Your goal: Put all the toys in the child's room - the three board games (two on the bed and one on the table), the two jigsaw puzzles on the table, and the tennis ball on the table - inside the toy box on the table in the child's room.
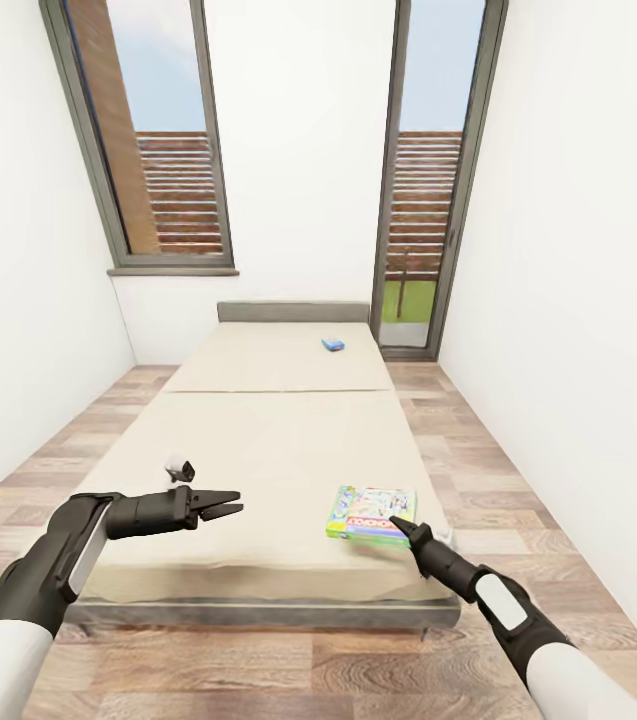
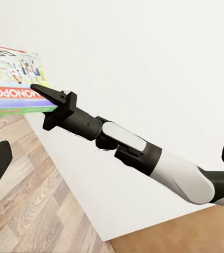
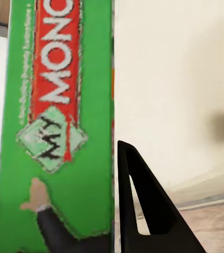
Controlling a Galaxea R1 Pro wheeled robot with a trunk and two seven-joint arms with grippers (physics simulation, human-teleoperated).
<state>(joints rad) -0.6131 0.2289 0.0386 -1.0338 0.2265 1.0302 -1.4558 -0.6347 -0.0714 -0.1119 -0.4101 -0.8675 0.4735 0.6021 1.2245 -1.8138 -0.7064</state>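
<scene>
The right gripper (image 1: 405, 527) is closed on the near edge of the board game (image 1: 372, 514), holding it up above the bed's (image 1: 258, 440) near right corner. Carry it on. Left gripper's (image 1: 226, 503) jaws look open, empty.

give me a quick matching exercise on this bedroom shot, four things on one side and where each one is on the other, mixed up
Things:
1. green board game
2. small blue box
3. left gripper
4. right gripper

Places:
A. over the near part of the bed, on the robot's left, away from both boxes
B. far end of the bed, near the headboard
C. at the near edge of the green game, a finger on either side of it
D. held in the right gripper above the near right corner of the bed

Pairs: 1-D, 2-B, 3-A, 4-C
</scene>
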